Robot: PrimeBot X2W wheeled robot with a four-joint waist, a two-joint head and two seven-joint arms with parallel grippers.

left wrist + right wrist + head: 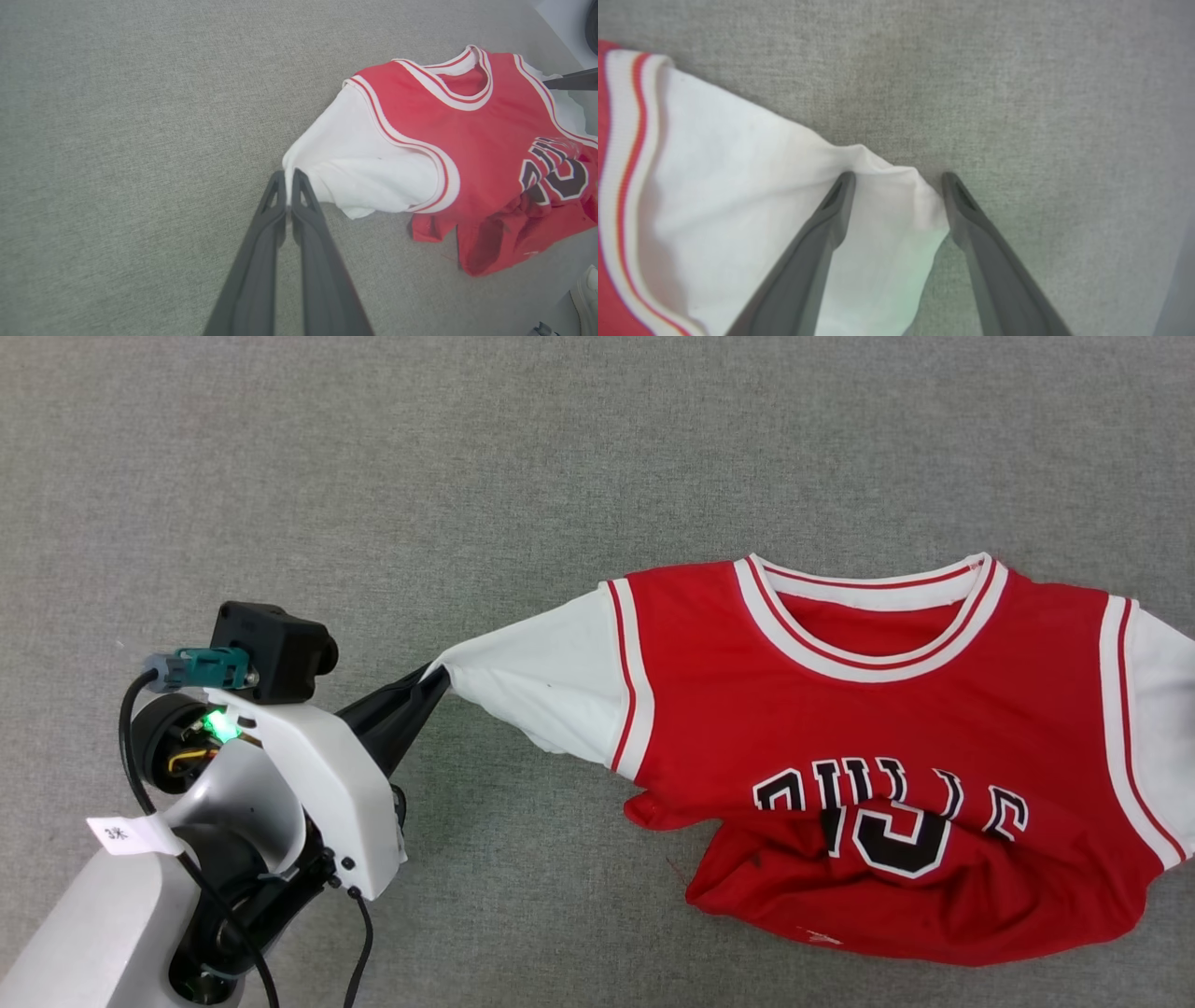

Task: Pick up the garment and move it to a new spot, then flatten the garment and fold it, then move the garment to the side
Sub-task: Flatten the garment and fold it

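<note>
The jersey (934,709) lay face up on the grey surface (373,448), its lower part bunched up over the lettering (887,826). The left hand (437,678) was clenched on the tip of one white sleeve (532,686) — the cloth drawn out to a point. The right hand (899,179) was released, its fingers (971,224) spread either side of the other sleeve (738,196) — not gripping it.

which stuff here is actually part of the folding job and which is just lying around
Part of the job: the garment, red with white sleeves; left gripper, shut on one sleeve tip; right gripper, open around the other sleeve tip.
Just lying about: grey surface; what looks like a pale shoe at the left wrist view's edge.
</note>
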